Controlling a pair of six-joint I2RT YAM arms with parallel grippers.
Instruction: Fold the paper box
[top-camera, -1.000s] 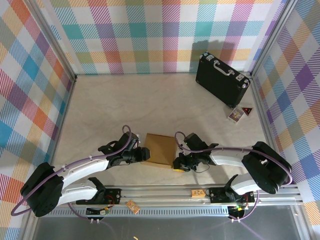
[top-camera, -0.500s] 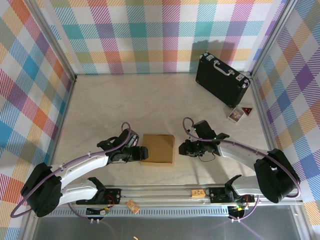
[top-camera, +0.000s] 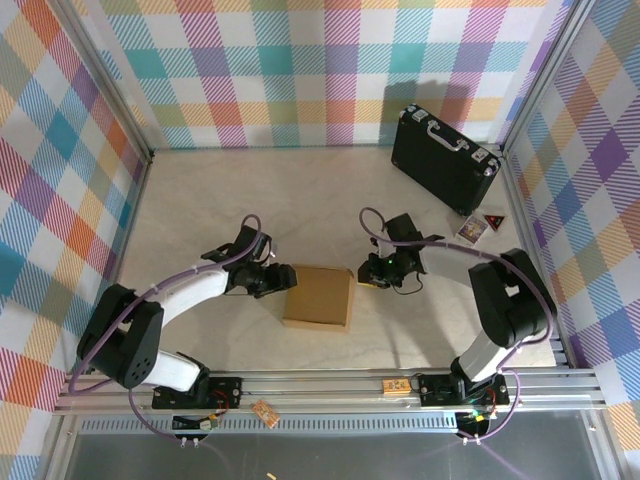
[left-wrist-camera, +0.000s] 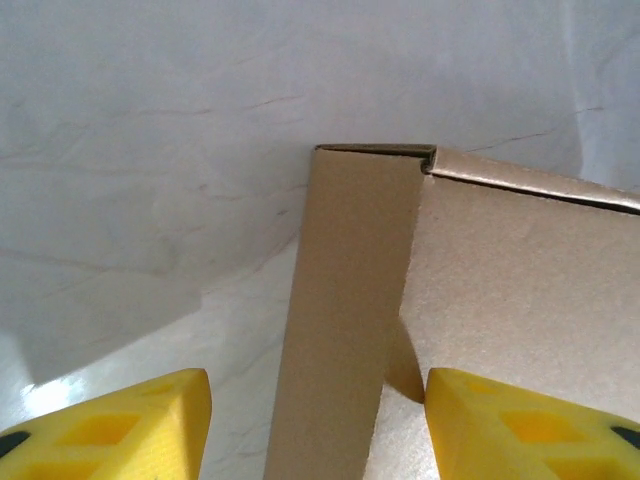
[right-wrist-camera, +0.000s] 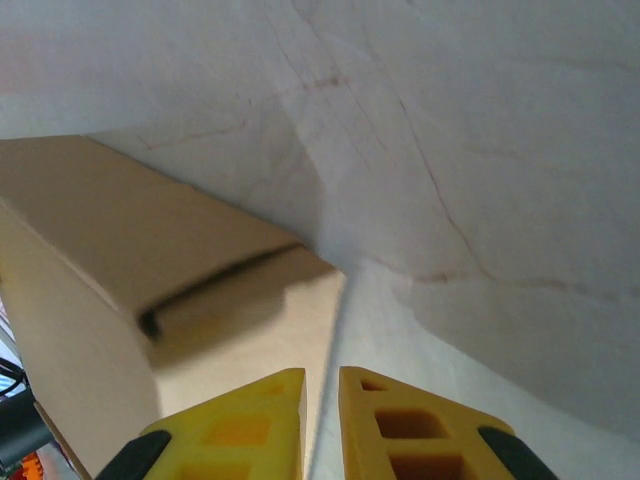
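While the box (top-camera: 318, 296) sat folded-looking at the front centre of the table (top-camera: 200, 220), the left gripper (top-camera: 283, 278) stood open astride its left wall. The right gripper (top-camera: 368, 277), closed and empty, sat beside its right corner. Risk: one seam (right-wrist-camera: 215, 280) gaped, and an unbraced push could slide the box rather than close it.
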